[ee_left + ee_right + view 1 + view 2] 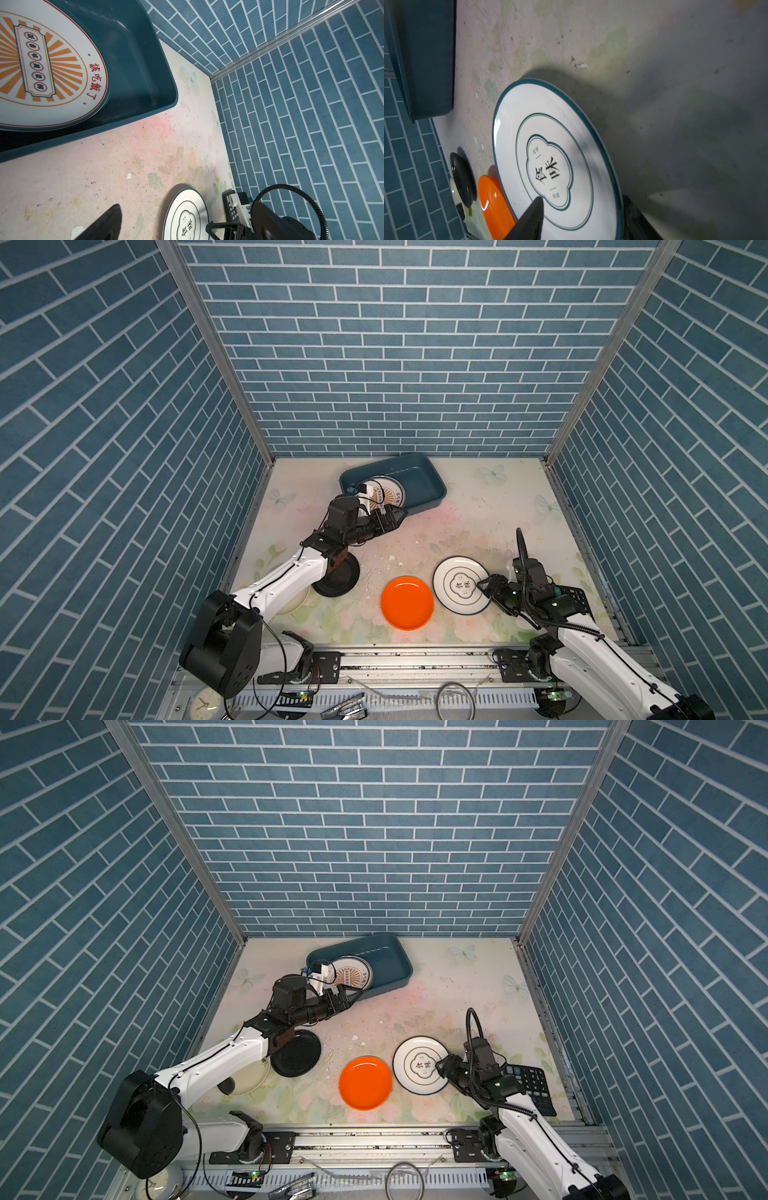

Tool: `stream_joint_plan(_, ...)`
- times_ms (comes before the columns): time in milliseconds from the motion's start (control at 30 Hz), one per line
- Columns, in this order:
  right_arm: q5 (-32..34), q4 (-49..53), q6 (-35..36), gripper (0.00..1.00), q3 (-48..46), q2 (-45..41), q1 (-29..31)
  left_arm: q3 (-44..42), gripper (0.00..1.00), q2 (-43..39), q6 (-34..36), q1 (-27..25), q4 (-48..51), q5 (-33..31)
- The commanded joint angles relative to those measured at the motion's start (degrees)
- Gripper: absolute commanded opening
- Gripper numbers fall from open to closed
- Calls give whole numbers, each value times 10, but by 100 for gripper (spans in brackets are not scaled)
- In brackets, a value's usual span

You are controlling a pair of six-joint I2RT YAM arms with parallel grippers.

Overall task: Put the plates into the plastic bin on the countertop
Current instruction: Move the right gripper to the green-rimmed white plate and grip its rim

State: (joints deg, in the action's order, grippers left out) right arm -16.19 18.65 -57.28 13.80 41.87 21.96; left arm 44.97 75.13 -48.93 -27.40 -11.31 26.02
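White with a teal rim and black Chinese letters, the round plate (460, 585) lies flat on the counter (478, 510). It is well apart from the dark teal plastic bin (428, 485), on the robot's side of it. The right gripper (484, 591) has one finger over the plate's edge and one down beside it. It is not pinching the plate yet.

I think the step in hand is grabbing this plate. Next it needs a tight hold on the thin rim, then a lift and a carry to the bin's bare half.

One white plate with an orange sunburst (384, 494) lies in the bin already. The left gripper (401, 515) hangs just outside the bin's near wall, spread apart and holding nothing.

A plain orange plate (407, 603), a black plate (338, 580) and a cream plate (249, 1077) wait farther from the bin. The counter is pale, with pink and green flowers and many scuffs. Blue brick walls (395, 364) stand around it.
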Motion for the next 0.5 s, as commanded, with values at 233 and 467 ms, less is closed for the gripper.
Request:
stream_joint_plan(233, 5, -34, -23, 36, -18, 20, 0, 3, 99, 23, 2, -3, -9, 2)
stream_joint_plan(467, 19, -37, -29, 22, -15, 37, 0, -2, 99, 28, 3, -3, -9, -2)
